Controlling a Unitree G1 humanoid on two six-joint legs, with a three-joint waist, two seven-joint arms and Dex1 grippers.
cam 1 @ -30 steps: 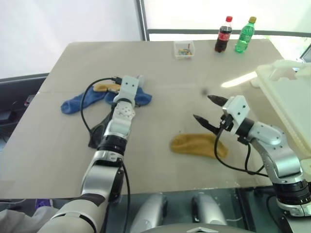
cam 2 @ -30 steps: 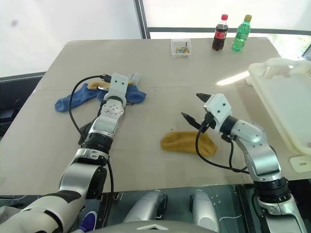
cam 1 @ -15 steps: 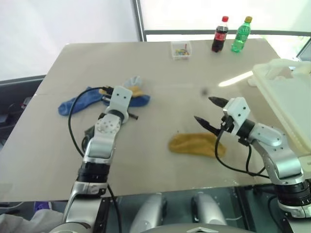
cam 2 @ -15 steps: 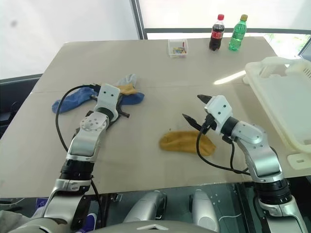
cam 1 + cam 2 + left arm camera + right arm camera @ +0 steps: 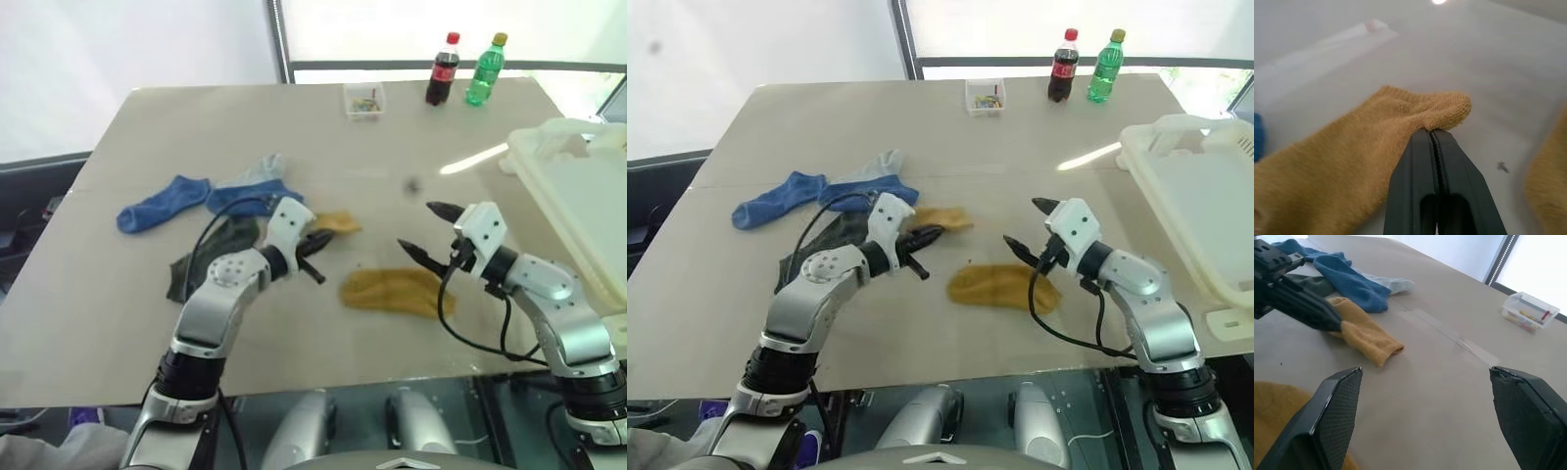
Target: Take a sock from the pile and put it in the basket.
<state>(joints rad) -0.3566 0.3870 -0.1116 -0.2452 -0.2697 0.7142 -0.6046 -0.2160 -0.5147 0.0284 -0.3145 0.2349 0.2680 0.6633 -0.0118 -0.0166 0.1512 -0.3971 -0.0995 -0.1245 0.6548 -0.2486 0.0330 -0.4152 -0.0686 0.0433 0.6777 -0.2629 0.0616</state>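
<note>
Here the left gripper is clamped tight on a mustard-yellow sock, pinching one edge so the rest trails on the table, just right of the pile. The right gripper gapes wide and empty (above a second yellow sock), apparently ready to receive. The basket waits well right of the pile.
</note>
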